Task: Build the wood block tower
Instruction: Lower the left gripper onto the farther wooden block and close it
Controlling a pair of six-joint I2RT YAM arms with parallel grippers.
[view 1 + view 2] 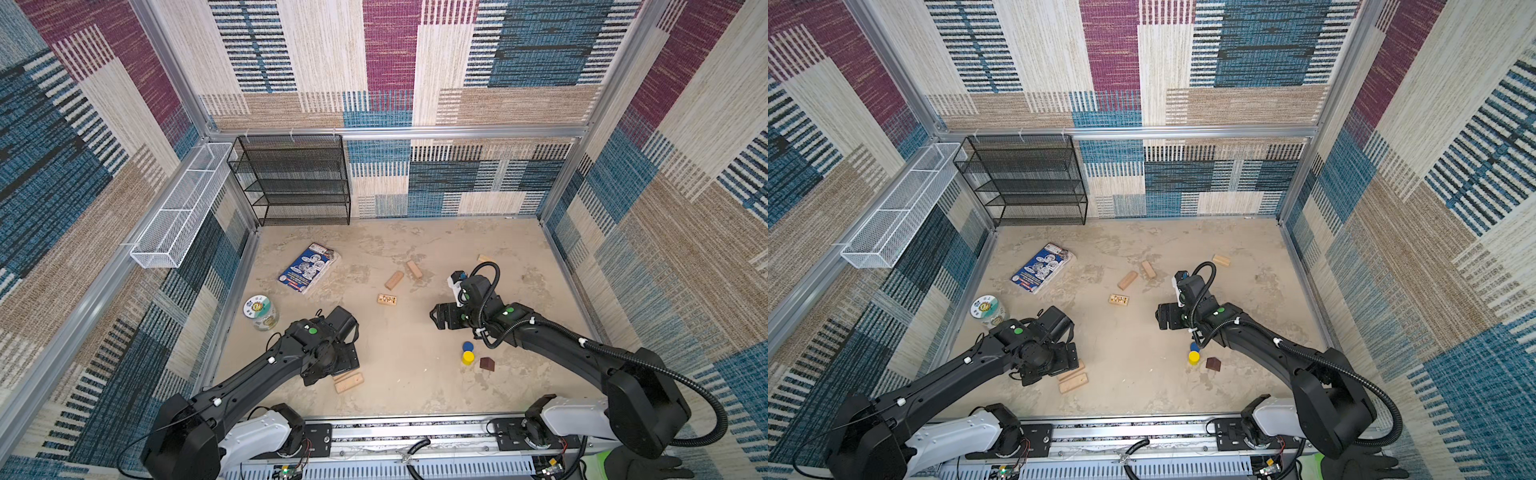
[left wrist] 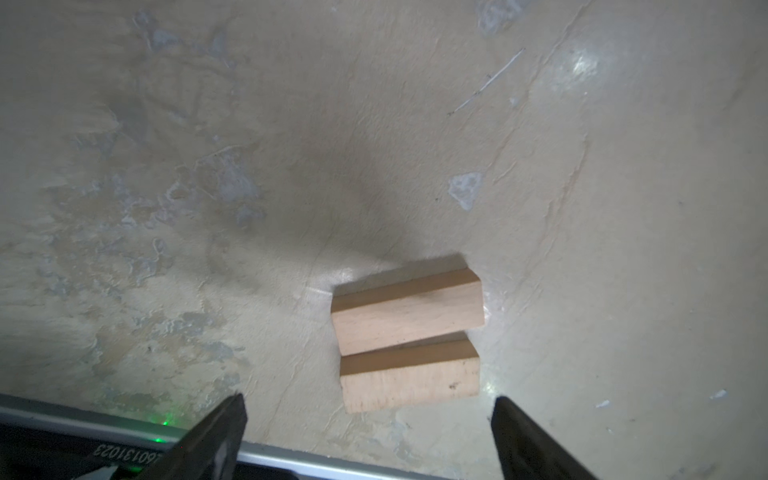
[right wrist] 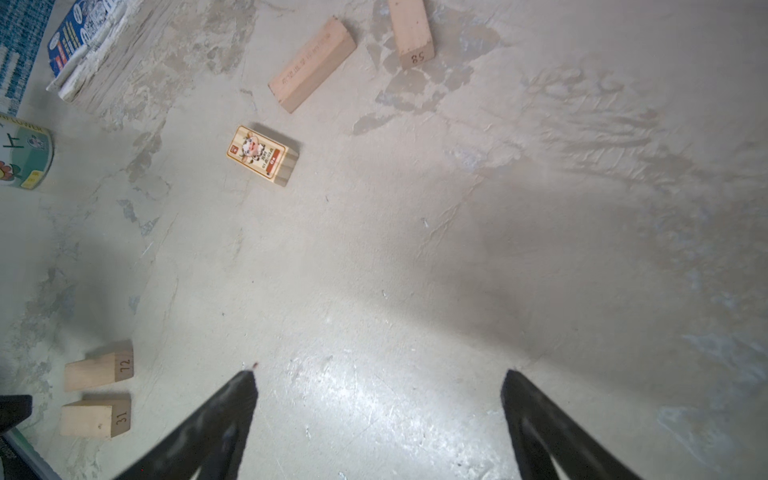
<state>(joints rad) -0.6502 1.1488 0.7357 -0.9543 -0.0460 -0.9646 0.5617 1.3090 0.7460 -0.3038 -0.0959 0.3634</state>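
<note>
Tabletop (image 1: pixel 415 374), mottled beige, holding the following.

1. Left gripper (image 2: pixel 369 415): fingers spread wide and nothing between them. It hangs over the lower left of centre in both top views.
2. Two wood blocks, pale bars (image 2: pixel 407 311) (image 2: pixel 409 382), lying flat and parallel just past the left fingertips. They are side by side, and the views disagree on whether they touch. The right wrist view shows their ends numbered 72 and 31.
3. Right gripper (image 3: pixel 379 386): fingers likewise spread and empty, above bare tabletop right of centre.
4. Printed bar (image 1: pixel 387 299), at the middle of the frame, lying flat and alone.
5. Two plain bars (image 1: pixel 394 280) (image 1: pixel 414 269), just above the printed one, angled toward each other but apart.
6. Sixth bar (image 1: pixel 1221 260), upper right of the tabletop, beyond the right arm.
7. Blue disc (image 1: pixel 468 346), yellow cylinder (image 1: pixel 468 357) and dark-brown house-shaped piece (image 1: pixel 487 364), clustered at lower right. The cylinder stands upright just beside the disc.
8. Blue printed packet (image 1: pixel 307 268) and round labelled jar (image 1: pixel 259 311), at left.
9. Black mesh shelf (image 1: pixel 291 178) at the back wall and white wire basket (image 1: pixel 178 208) on the left wall.
</note>
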